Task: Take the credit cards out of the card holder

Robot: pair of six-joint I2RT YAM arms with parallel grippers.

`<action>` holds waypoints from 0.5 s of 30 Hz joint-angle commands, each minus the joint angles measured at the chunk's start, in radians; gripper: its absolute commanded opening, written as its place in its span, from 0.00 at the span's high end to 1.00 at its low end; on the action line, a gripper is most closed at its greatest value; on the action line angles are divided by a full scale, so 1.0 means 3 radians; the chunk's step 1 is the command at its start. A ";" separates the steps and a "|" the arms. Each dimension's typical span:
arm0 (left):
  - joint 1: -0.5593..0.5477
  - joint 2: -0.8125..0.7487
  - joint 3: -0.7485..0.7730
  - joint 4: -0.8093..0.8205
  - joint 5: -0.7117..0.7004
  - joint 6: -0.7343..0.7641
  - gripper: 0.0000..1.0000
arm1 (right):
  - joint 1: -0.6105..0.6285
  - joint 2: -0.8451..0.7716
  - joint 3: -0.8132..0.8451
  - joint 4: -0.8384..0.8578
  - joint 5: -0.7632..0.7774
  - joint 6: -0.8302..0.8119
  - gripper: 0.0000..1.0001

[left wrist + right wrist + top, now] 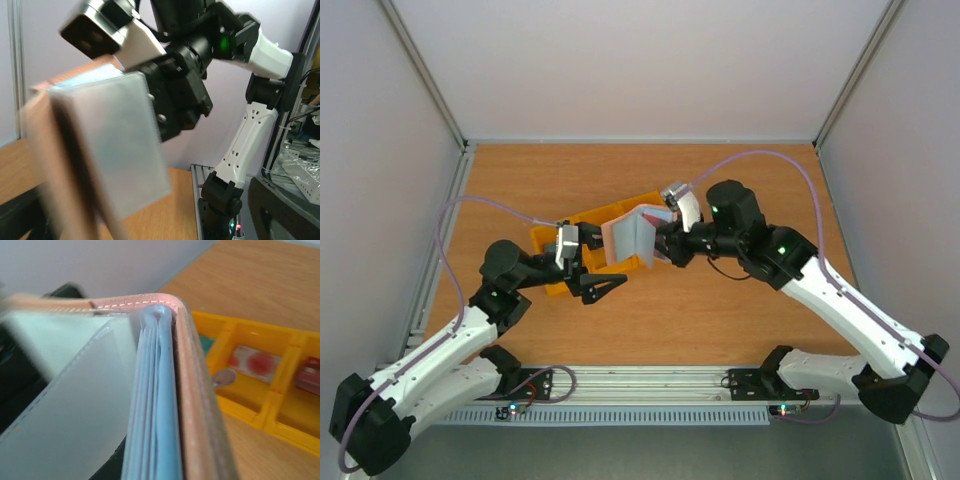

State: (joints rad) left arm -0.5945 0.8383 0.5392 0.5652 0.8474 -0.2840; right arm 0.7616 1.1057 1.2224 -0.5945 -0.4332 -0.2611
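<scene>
Card holder point(625, 235) held off the table point(720, 320), spread open like a book above the yellow tray point(546, 246), one taupe cover clamped between the fingers of the right gripper point(665, 245). Left gripper point(605, 287) just beside the holder's lower edge, jaws wide apart, gripping nothing. In the tray: whitish card with a red blotch point(252, 362) in one compartment, dark red card point(309, 374) in the next.

The wooden table point(720, 300) bears a yellow tray point(542, 240), apparently lying flat near its middle.
</scene>
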 commanded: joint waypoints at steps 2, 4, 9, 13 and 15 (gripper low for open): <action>-0.0134 -0.0011 -0.0067 -0.0213 -0.0451 0.0108 0.01 | 0.0474 0.0582 0.0793 -0.0683 0.1860 0.0463 0.99; -0.0135 -0.0027 -0.0028 -0.0467 -0.0821 0.0269 0.01 | 0.0701 0.0970 0.1244 -0.1367 0.2852 0.0414 0.99; -0.0135 -0.0147 0.0091 -0.1229 -0.1831 0.1110 0.01 | 0.0710 0.1577 0.1660 -0.2552 0.3938 0.0620 0.99; -0.0111 -0.0118 0.0145 -0.1656 -0.2102 0.1161 0.01 | 0.0693 0.1751 0.1840 -0.2682 0.3867 0.0705 0.99; -0.0074 -0.0076 0.0110 -0.1757 -0.1954 0.0734 0.01 | 0.0695 0.1752 0.1851 -0.2462 0.3537 0.0589 0.99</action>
State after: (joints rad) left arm -0.6289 0.8108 0.5461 0.1600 0.3374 -0.0124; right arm 0.9661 1.6455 1.7161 -1.2854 0.6010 -0.0921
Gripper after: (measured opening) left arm 0.994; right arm 0.117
